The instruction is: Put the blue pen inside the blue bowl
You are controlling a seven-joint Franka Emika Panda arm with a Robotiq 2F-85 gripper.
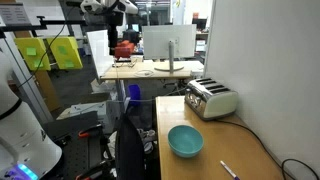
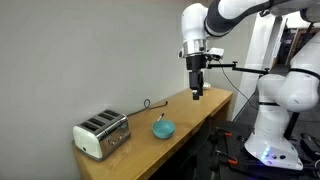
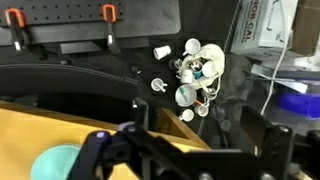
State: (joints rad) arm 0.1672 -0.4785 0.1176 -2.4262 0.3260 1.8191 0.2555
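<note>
The blue pen [image 1: 229, 169] lies on the bench [image 1: 243, 135] at four o'clock from the blue bowl [image 1: 185, 141], near but apart. The end effector [image 2: 197, 94] hangs high above the bench, fingers spread, holding nothing.

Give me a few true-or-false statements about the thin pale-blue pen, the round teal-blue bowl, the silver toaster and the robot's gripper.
The thin pale-blue pen lies inside the round teal-blue bowl. False: it lies on the wooden table, apart from the bowl.
The silver toaster stands on the same table. True.
The gripper touches the bowl. False: it hangs high above the table.
The bowl is empty. True.
</note>
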